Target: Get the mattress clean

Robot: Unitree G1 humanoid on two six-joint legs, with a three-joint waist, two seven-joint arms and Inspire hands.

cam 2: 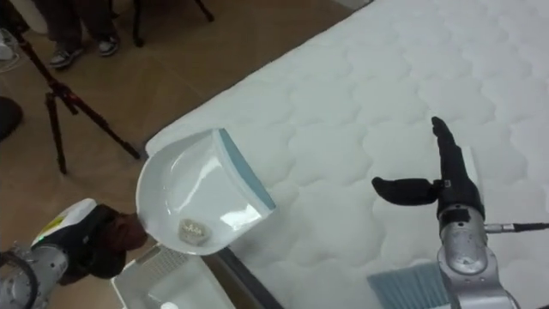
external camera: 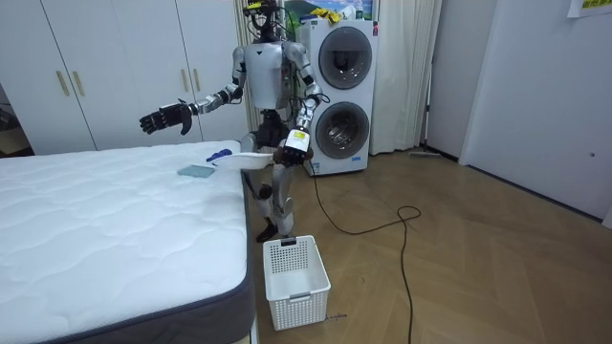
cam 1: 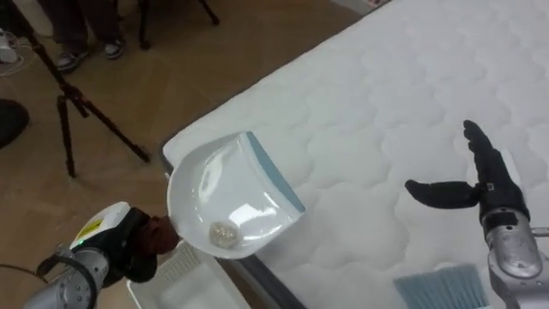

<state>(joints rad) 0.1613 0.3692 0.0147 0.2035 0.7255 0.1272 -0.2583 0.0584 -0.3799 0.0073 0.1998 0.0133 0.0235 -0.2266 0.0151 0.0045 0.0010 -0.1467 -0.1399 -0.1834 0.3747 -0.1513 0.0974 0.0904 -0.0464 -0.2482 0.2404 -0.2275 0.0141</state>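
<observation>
The robot is standing at the bed's corner, its left hand (cam 1: 144,243) curling round the handle of a white dustpan (cam 1: 225,190) and holding it over the mattress edge. A small pale scrap (cam 1: 223,232) is lying in the pan. A white basket (external camera: 295,277) is sitting on the floor beside the bed (cam 1: 386,94). The right hand (cam 1: 485,184) is hovering over the mattress with fingers spread, near a pale blue brush (cam 1: 442,287) lying on it.

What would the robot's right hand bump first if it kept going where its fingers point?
Likely nothing: the right hand hangs open above the mattress, pointing across it, and that way looks free. Its height is hard to judge.
</observation>
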